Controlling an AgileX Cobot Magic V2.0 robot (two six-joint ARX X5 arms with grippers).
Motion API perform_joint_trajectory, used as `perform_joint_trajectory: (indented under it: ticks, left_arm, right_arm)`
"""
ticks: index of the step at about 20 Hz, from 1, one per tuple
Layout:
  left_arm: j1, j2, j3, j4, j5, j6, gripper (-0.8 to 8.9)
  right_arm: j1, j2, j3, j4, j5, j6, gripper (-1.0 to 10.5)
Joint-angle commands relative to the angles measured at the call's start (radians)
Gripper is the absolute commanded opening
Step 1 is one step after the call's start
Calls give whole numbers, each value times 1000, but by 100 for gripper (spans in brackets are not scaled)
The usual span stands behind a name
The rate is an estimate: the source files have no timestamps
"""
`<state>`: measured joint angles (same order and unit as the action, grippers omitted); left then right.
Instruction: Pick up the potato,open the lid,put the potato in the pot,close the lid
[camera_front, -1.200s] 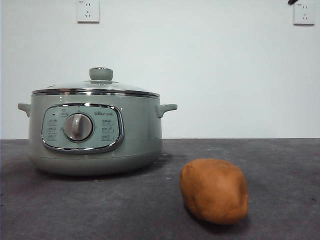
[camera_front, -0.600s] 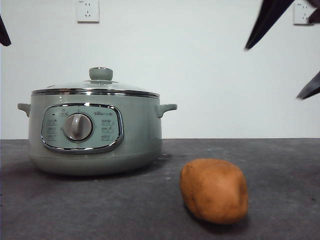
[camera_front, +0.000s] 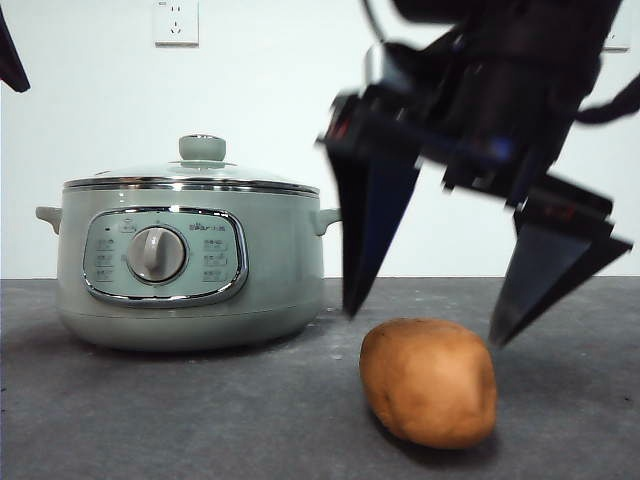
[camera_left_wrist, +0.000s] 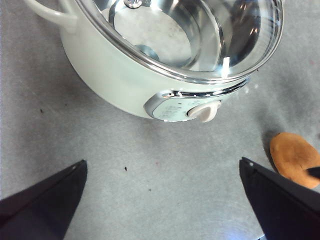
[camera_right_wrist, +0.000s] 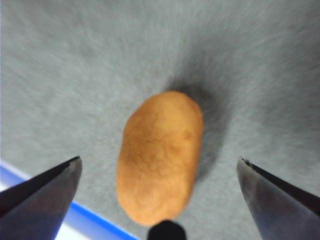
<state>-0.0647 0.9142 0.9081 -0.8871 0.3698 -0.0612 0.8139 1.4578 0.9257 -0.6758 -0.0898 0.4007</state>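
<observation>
With its fingers spread wide, the right gripper (camera_front: 460, 325) is hovering over the potato (camera_front: 428, 381) lying on the surface beside the pot (camera_front: 190, 265); firm, smooth and rounded, it looks best gripped across its narrow middle.

A white wall socket (camera_front: 176, 22) sits above the dark grey table (camera_front: 180, 410).
</observation>
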Motion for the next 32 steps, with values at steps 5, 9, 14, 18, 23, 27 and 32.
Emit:
perform_joint_trajectory:
  ticks: [5,9,14,18,23,27,32]
  left_arm:
    - [-3,1,-1,28,3,2,807]
    - [-8,5,-1,72,2,-37,807]
    - [-49,20,1,106,-8,-61,807]
    - [-105,88,56,121,-65,-69,807]
    - [-187,267,241,125,-150,-61,807]
    - [-257,441,412,125,-238,-31,807]
    - [-314,634,589,126,-340,30,807]
  right_arm:
    - [31,128,3,28,31,26,753]
    - [31,132,3,24,30,23,29]
    - [31,127,3,17,31,16,-10]
    - [31,90,63,-76,50,-1,-10]
    - [31,71,255,-238,97,-67,-10]
    - [31,71,400,-342,133,-96,-9]
    - [29,70,541,-475,136,-151,-8]
